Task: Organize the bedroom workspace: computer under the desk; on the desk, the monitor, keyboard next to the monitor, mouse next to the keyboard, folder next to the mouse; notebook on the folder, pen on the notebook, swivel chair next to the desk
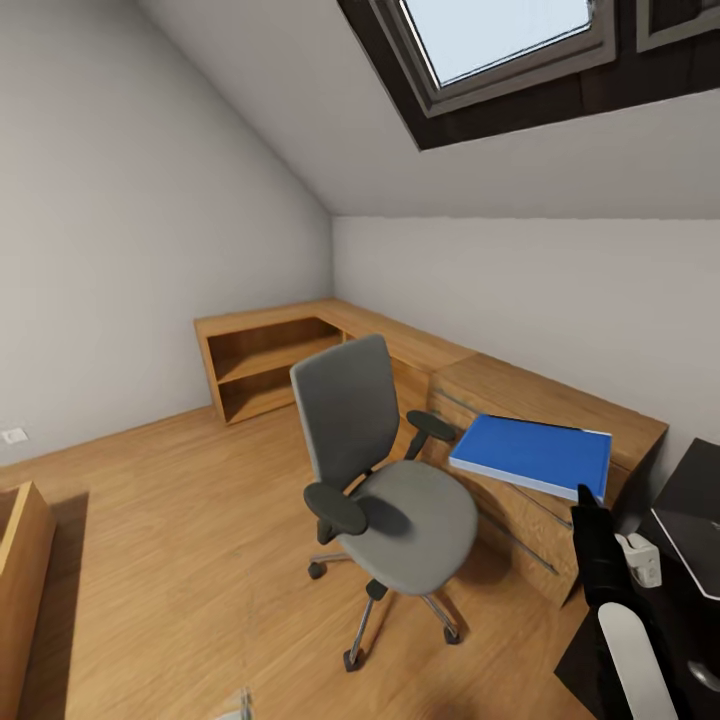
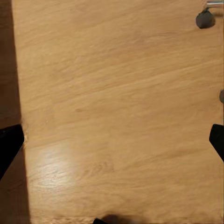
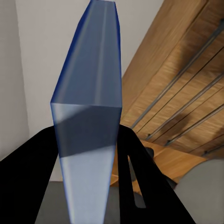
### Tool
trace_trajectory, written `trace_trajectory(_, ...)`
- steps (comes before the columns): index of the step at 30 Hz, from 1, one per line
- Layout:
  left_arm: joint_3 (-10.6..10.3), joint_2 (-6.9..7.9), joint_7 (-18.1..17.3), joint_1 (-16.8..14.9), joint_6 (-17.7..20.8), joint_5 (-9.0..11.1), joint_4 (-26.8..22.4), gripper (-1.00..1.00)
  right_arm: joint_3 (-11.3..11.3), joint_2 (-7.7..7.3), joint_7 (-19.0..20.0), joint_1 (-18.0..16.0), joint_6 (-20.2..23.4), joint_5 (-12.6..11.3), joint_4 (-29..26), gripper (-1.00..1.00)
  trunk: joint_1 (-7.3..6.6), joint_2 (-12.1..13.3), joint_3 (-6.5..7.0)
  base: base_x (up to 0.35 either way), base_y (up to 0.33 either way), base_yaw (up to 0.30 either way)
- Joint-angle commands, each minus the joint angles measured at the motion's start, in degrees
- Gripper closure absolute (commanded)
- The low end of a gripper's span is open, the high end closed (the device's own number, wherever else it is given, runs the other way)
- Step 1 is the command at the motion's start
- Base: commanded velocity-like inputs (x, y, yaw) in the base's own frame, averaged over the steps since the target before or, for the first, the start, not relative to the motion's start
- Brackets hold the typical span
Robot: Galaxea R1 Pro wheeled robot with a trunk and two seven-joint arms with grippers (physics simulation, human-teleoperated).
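While the right gripper (image 3: pixel 88 158) is pinching one blue folder (image 1: pixel 533 455) between its two black fingers (image 3: pixel 32 163), that folder is hanging in the air just above the wooden drawer unit (image 1: pixel 545 400), level and flat in the head view. From the right wrist, the folder's edge is running straight out from between the jaws, both of them pressing against its sides. One swivel chair (image 1: pixel 385 470) is standing on the wooden floor (image 1: pixel 180 500) just beside the folder, grey seat bare, two armrests (image 1: pixel 337 506) showing, backrest upright. One long wooden desk (image 1: pixel 380 335) is running along the far wall past the chair, with open shelves at its end. One skylight (image 1: pixel 500 40) is sitting in the sloped ceiling overhead. Over on the left gripper (image 2: pixel 112 144), the jaws are spread wide, two dark fingertips (image 2: pixel 9 144) at opposite edges of its view, bare floorboards lying between them and one chair castor (image 2: pixel 204 19) beyond them.
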Motion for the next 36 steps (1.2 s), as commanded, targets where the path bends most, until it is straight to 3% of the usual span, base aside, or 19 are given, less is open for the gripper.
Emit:
trace_trajectory(1,-1.02,0.00,0.31,-0.02,-0.52,0.22,2.70,-1.00,0.00,0.03,-0.15,-0.03,-0.13,-0.57,-0.03,1.00,-0.22,0.38,0.14,0.000,0.000,0.000)
trace_trajectory(6,-2.25,-0.24,-2.16,0.01,-3.20,0.10,9.66,-1.00,0.07,0.03,-0.13,-0.03,-0.10,-0.63,0.13,1.00,-1.32,2.39,1.04,0.000,0.000,0.000)
trace_trajectory(7,-2.33,-0.21,-4.77,0.01,-4.95,0.14,11.52,-1.00,0.08,0.06,-0.13,-0.03,-0.14,-0.64,0.16,1.00,-1.54,2.79,1.22,0.000,0.000,0.000)
trace_trajectory(13,-2.19,0.03,-6.69,0.01,-9.75,0.44,13.17,-1.00,0.10,0.85,-0.13,-0.03,-0.23,-0.67,0.33,1.00,-2.86,5.20,2.30,0.000,0.000,0.000)
trace_trajectory(14,-2.15,0.04,-6.68,0.01,-9.80,0.50,13.18,-1.00,0.10,0.87,-0.13,-0.03,-0.26,-0.64,0.35,1.00,-3.08,5.60,2.48,0.000,0.000,0.000)
trace_trajectory(15,-0.28,-0.11,-6.87,0.01,-9.83,0.58,13.21,-1.00,0.09,0.86,-0.13,-0.03,-0.31,-0.51,0.38,1.00,-3.30,6.00,2.65,0.000,0.000,-0.015)
trace_trajectory(18,0.52,-0.24,-6.99,0.01,-9.81,0.60,13.21,-1.00,0.09,0.89,-0.13,-0.03,-0.32,-0.51,0.40,1.00,-3.96,7.20,3.06,0.000,0.000,-0.103)
trace_trajectory(27,0.80,-0.36,-7.09,0.01,-9.67,0.70,13.59,-1.00,0.09,0.83,-0.13,-0.03,-0.23,-0.55,0.90,1.00,-5.94,10.81,4.09,0.000,0.000,-0.166)
trace_trajectory(36,0.75,-0.54,-7.18,0.01,-9.86,0.62,14.72,-1.00,0.09,0.90,-0.13,-0.03,-0.23,-0.63,1.96,1.00,-5.94,10.81,3.47,0.000,0.000,-0.179)
